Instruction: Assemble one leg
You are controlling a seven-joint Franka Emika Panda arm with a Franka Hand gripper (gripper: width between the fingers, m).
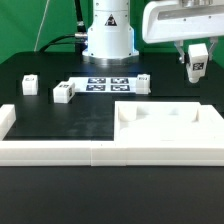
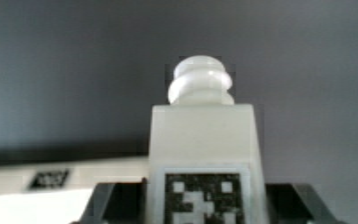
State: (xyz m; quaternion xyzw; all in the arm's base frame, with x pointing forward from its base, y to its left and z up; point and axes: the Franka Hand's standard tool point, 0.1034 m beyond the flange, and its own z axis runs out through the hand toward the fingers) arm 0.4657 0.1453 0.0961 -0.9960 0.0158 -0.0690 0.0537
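My gripper (image 1: 197,68) is shut on one leg (image 1: 198,56), a small white block with a black-and-white marker, and holds it in the air at the exterior view's right, above the far edge of the large white tray-like part (image 1: 166,126). In the wrist view the leg (image 2: 202,140) stands between my dark fingers (image 2: 119,202), marker facing the camera and rounded peg (image 2: 201,80) pointing away. My gripper (image 2: 202,208) grips its upper end. Three more legs lie on the black table: one (image 1: 29,84), one (image 1: 65,92) and one (image 1: 142,83).
The marker board (image 1: 105,84) lies in front of the robot base (image 1: 108,38). A long white rimmed wall (image 1: 55,150) runs across the table and joins the tray-like part. A green backdrop stands behind.
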